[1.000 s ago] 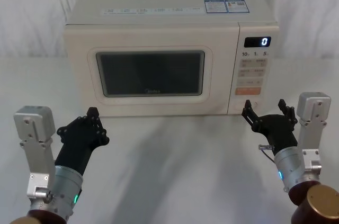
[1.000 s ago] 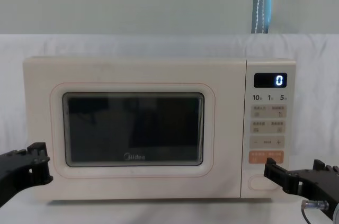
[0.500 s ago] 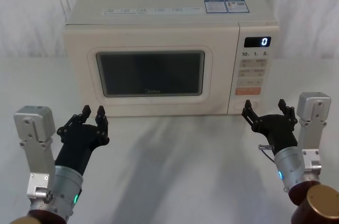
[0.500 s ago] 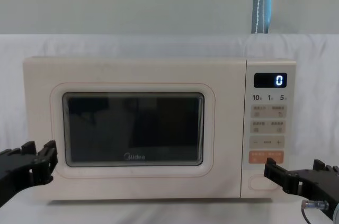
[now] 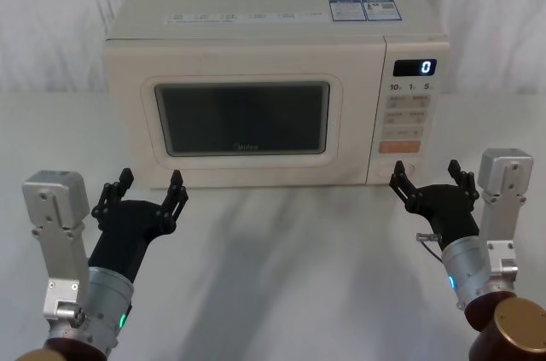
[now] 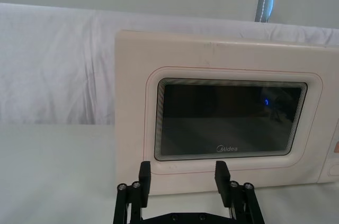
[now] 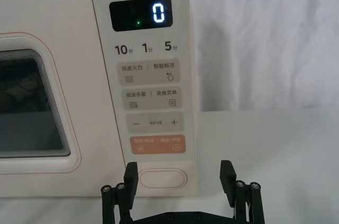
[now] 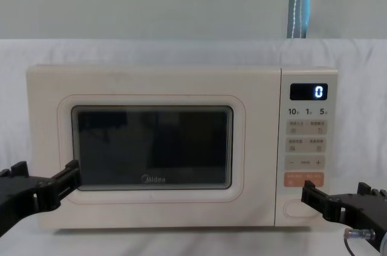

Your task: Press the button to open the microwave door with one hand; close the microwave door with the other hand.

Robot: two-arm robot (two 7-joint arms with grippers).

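Observation:
The cream microwave (image 5: pixel 273 32) stands at the back of the table with its door (image 5: pixel 128 122) shut flush; the display reads "0". The wide cream button (image 7: pixel 163 178) sits at the foot of the control panel, below the orange key. My right gripper (image 5: pixel 426 178) hovers open just in front of the button (image 5: pixel 399 171), not touching it; in the right wrist view the right gripper (image 7: pixel 179 173) has a finger on each side of the button. My left gripper (image 5: pixel 152 182) is open in front of the door's lower left corner, a short way off the door (image 6: pixel 132 118).
A white cloth covers the table (image 5: pixel 281 259) and hangs behind the microwave. Bare table lies between the two arms in front of the oven. A blue-grey pole (image 8: pixel 299 2) stands behind at the right.
My left gripper's fingers have spread from shut to open, staying in place. The right gripper and the microwave door have not moved.

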